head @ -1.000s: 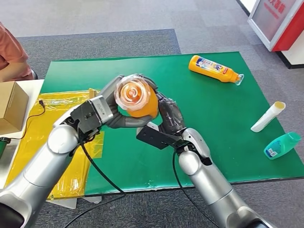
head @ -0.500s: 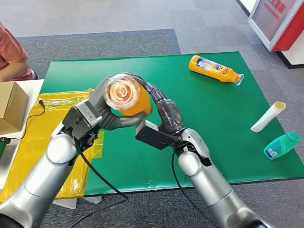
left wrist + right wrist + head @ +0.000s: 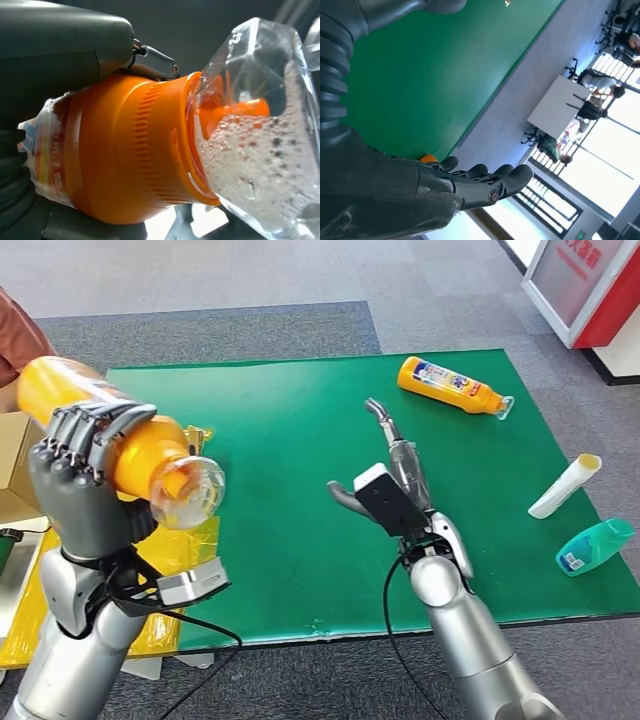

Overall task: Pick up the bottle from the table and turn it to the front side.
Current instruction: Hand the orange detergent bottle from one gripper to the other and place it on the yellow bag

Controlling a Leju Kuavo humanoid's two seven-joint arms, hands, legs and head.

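Left hand (image 3: pixel 79 480), left of frame: fingers wrapped round orange bottle (image 3: pixel 113 445), held off the green tabletop (image 3: pixel 287 530), clear cap toward centre, likely for label turning. Right hand (image 3: pixel 396 475), centre: fingers spread, empty.

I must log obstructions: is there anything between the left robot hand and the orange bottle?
Nothing visible: the left robot hand already grips the orange bottle directly, lifted beside the green mat.
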